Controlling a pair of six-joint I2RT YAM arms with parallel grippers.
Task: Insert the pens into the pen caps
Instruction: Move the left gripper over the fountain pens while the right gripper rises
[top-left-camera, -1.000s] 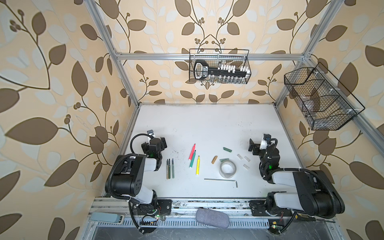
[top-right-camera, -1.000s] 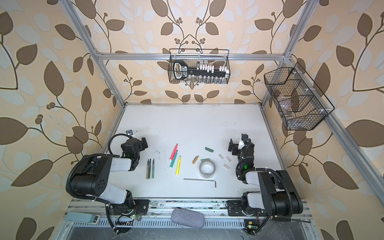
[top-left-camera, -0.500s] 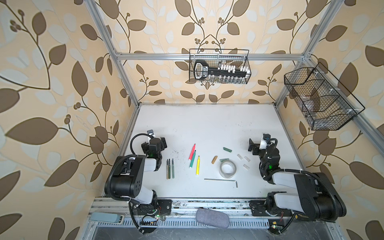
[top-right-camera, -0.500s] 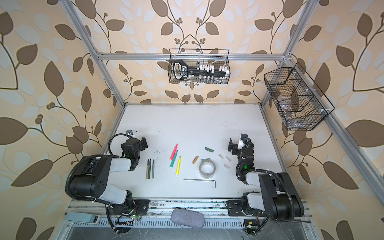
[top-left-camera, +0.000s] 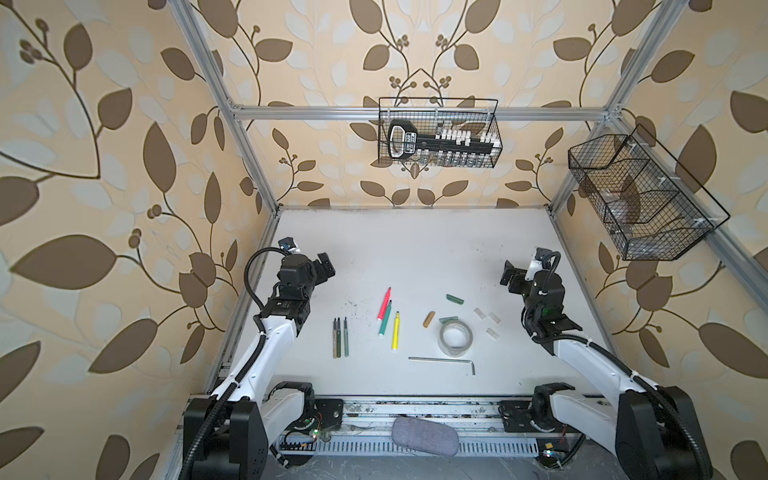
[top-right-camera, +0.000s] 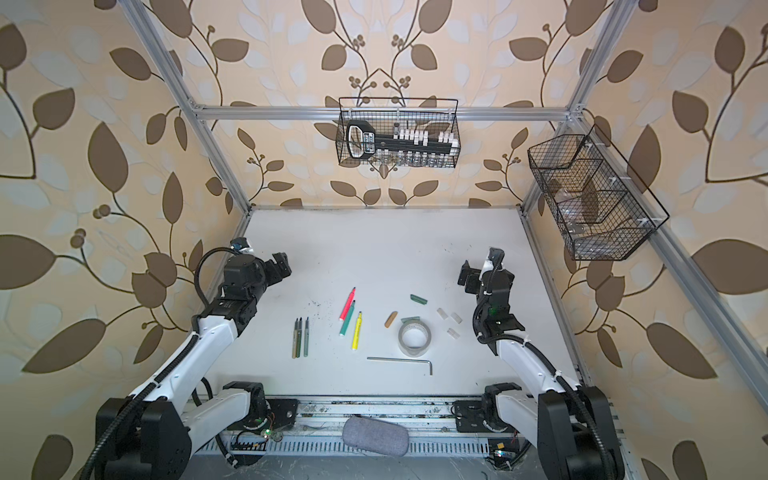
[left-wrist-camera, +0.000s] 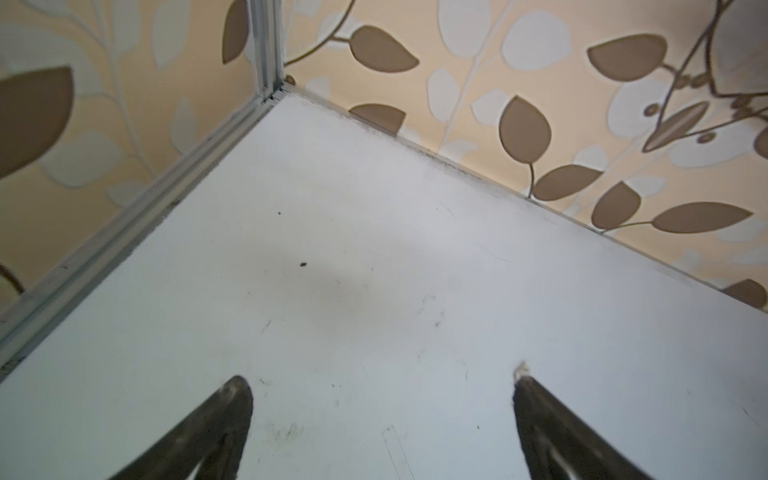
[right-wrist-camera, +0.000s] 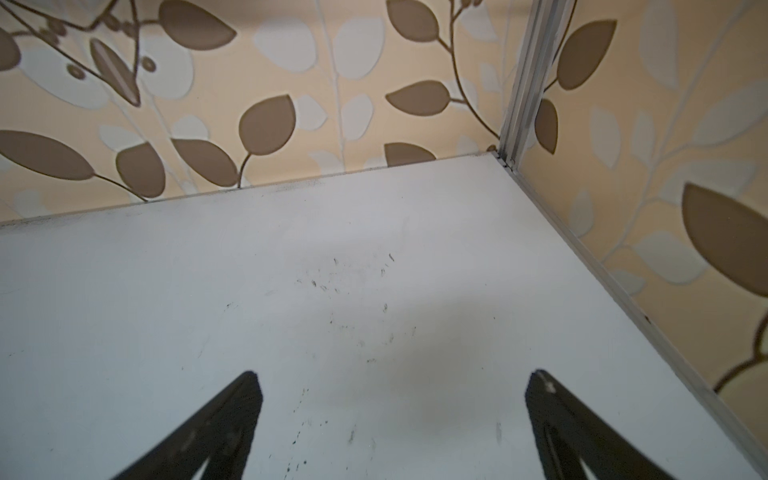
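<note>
**Opening step, nothing capped yet.** At lower centre, three slim thin pens (top-left-camera: 340, 337) and the pink, green and yellow markers (top-left-camera: 385, 319) lie with their long axes up the frame, tips toward the far wall. To their right are scattered short plastic pen caps (top-left-camera: 455, 299). Farther back, the left gripper (left-wrist-camera: 380, 386) and right gripper (right-wrist-camera: 392, 386) gape empty. The next move probably calls for reaching to a pen and its matching cap.

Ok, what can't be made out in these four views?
- Green cap, both top views: partly hidden by the tape roll.
- Clear caps, top views: too small to tell which ends are open.
- Both wrist views: only bare table past the open left gripper and right gripper; nothing of the task in frame.
</note>
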